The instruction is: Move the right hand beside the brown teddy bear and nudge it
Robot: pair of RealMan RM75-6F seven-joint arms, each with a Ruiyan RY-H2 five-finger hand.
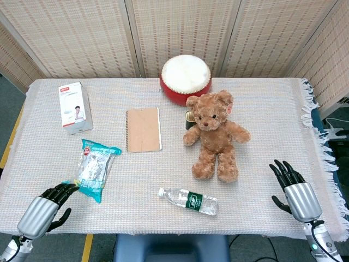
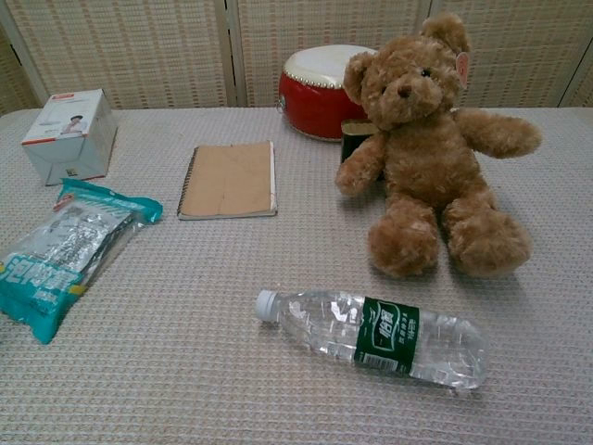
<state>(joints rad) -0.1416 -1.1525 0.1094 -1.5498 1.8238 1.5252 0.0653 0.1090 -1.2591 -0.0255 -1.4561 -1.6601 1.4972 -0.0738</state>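
The brown teddy bear (image 1: 214, 135) (image 2: 429, 153) sits upright right of the table's middle, facing me, legs stretched forward. My right hand (image 1: 293, 190) hovers at the front right of the table, fingers spread and holding nothing, well to the right of the bear's legs and apart from it. My left hand (image 1: 48, 209) is at the front left corner, fingers loosely curled, holding nothing, beside a teal snack bag (image 1: 95, 168) (image 2: 57, 256). Neither hand shows in the chest view.
A clear water bottle (image 1: 188, 201) (image 2: 375, 335) lies in front of the bear. A red drum (image 1: 185, 78) (image 2: 320, 90) and a small dark can (image 1: 190, 120) stand behind it. A notebook (image 1: 144, 129) (image 2: 230, 179) and white box (image 1: 74, 107) (image 2: 70, 135) lie left.
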